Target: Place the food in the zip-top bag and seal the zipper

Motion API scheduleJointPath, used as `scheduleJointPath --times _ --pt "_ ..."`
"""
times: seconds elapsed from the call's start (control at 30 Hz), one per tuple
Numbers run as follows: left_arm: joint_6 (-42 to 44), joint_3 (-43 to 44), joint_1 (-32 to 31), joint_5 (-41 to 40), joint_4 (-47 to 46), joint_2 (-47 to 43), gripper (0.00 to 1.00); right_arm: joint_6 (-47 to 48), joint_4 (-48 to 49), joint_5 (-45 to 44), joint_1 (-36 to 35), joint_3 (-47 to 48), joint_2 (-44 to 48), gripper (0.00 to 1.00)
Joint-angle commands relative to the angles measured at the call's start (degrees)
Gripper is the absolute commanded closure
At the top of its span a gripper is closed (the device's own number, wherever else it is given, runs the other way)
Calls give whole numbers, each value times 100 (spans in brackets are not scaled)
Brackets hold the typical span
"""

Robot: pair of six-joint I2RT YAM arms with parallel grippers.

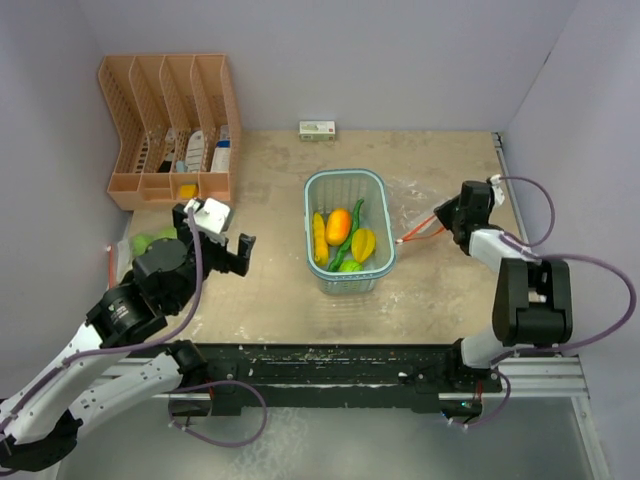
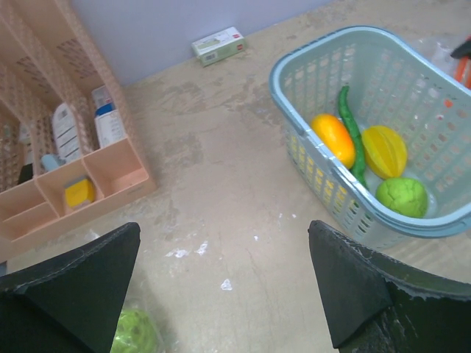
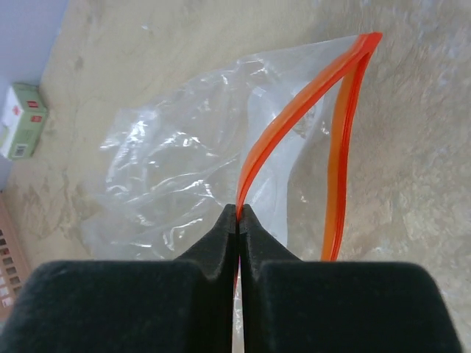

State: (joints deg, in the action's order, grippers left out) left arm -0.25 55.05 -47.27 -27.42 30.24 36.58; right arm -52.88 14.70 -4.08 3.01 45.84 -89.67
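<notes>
Food (image 1: 345,235) lies in the basket (image 1: 345,178) mid-worktop from above, two cabbages (image 1: 147,241) by the left edge; your left wrist shows the left gripper (image 2: 221,235) gaping wide, empty; your right wrist shows the right gripper (image 3: 238,215) pinched tight on the zip-top bag (image 3: 184,169) by its orange zipper (image 3: 294,118), near the right edge.

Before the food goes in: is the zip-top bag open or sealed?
Open: on the zip-top bag, the two orange zipper strips stand apart; the right gripper is shut on one.
</notes>
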Motion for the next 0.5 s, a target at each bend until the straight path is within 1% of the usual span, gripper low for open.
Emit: scheduleJointPath --times 0.0,0.13,0.2,0.3,0.37,0.47 --pt "149 467 16 1091 -178 185 1 684 -8 -543 -34 46 1386 100" --pt "138 784 16 1958 -416 406 1 1294 -773 -563 -53 236 2851 100" --pt "104 873 16 2328 -648 499 1 1676 -1172 -325 -70 580 3281 100" --pt "1 1087 16 2685 -957 728 1 2184 -1665 413 -153 1325 3486 100" --pt "-93 1361 16 2784 -995 1012 5 2362 -1932 925 -303 1877 3491 100" --pt "-313 1713 18 2795 -993 1514 9 2462 -2105 1271 -822 2373 3510 100"
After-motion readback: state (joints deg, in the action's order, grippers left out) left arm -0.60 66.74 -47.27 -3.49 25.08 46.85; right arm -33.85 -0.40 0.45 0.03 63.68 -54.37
